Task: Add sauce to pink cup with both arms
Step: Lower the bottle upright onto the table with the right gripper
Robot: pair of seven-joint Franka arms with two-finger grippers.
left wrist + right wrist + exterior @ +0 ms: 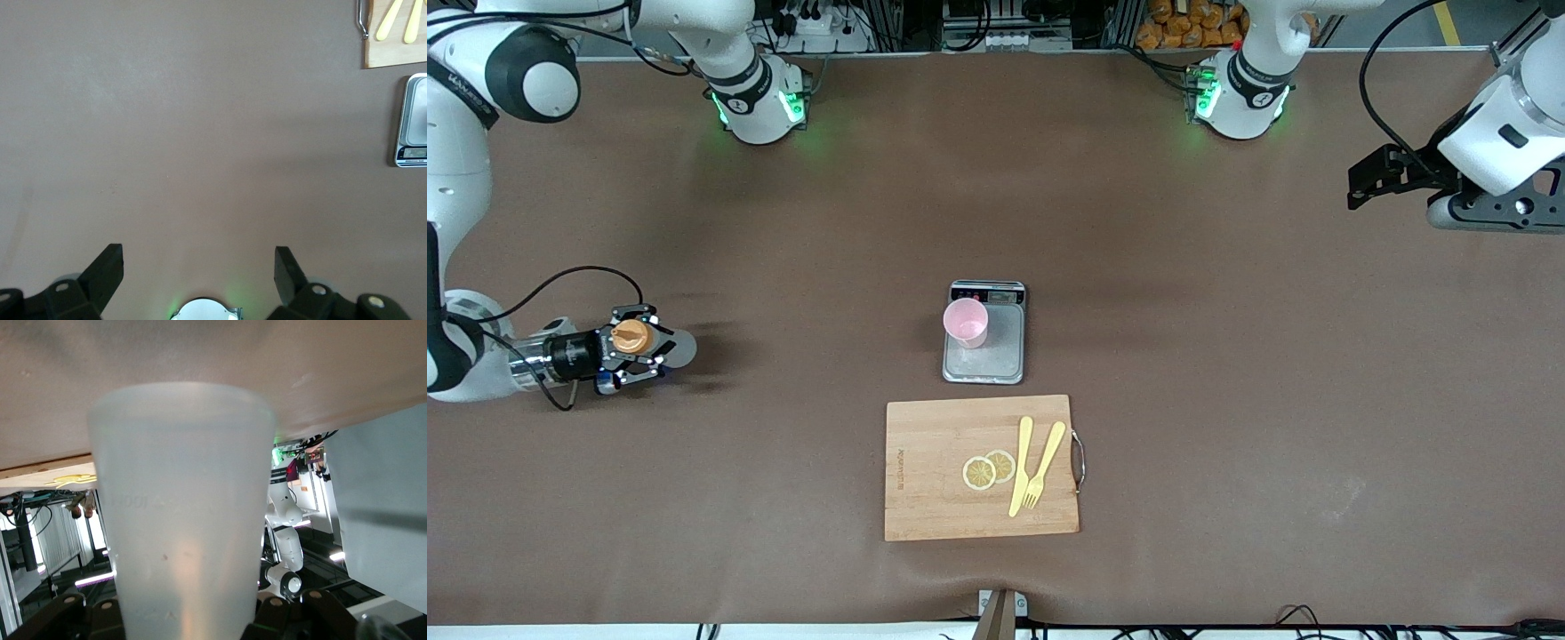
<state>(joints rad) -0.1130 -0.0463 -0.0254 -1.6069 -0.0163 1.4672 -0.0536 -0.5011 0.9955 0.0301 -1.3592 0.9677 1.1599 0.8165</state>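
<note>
the right gripper, at the right arm's end of the table, is clamped on the sauce bottle; from the front camera the orange cap faces up toward the lens; the bottle is still held above the brown mat; in the right wrist view its pale body fills the frame between the fingers; the pink cup stands upright on a small kitchen scale mid-table, at the corner nearest the display; a wooden cutting board lies just nearer the front camera than the scale, bearing two lemon slices, a yellow knife and a yellow fork; the left gripper hangs over bare mat at the left arm's end, fingers spread wide and holding nothing, waiting; step in hand, judged: pour most likely over, bottle being brought down to the table; next move would call for setting the bottle upright on the table at the right arm's side and letting go, while the left gripper stays where it is; bottle and cup are well apart.
</note>
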